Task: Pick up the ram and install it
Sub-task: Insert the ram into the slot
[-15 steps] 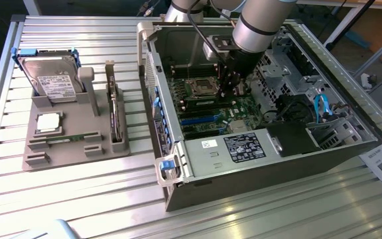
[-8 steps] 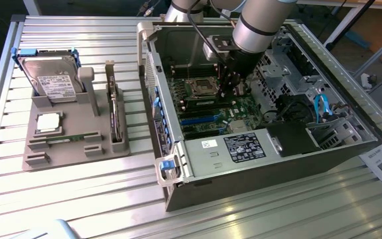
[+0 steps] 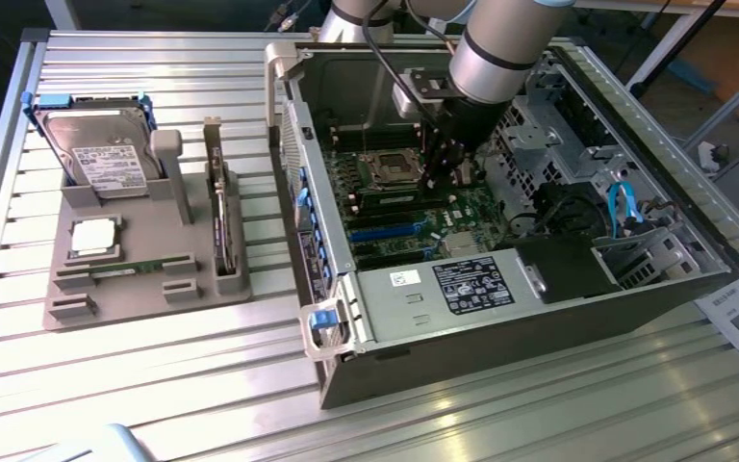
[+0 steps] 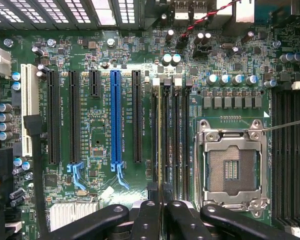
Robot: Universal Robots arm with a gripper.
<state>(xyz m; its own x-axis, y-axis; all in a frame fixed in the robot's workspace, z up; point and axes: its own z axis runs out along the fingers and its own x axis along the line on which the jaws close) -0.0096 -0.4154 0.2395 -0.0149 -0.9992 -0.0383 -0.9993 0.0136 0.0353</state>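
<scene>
Standing next to the bench here: the arm is reaching down into the open PC case (image 3: 511,289), which lies on its side on the slatted metal table (image 3: 472,414). The gripper (image 3: 445,175) hangs right over the motherboard (image 4: 100,125), next to the empty CPU socket (image 4: 232,165).

From the wrist view, the gripper (image 4: 160,200) has its two fingers (image 4: 147,215) pulled close together, pinching the ram (image 4: 159,135). You see the ram edge-on as a thin pale strip. It runs lengthwise along one of the black memory slots, between the CPU socket and the long black expansion slots, with the blue slot (image 4: 115,115) a bit further off. Honestly can't tell from this angle whether the stick is already down in the slot or just sitting above it.

Off to the exterior view's left, well apart from the case, there's the grey parts tray (image 3: 139,289). It holds a hard drive (image 3: 100,159) at the far end, a square silver processor chip (image 3: 93,236) in front of that, and a dark expansion card (image 3: 222,226) standing on edge along the side nearest the case.
</scene>
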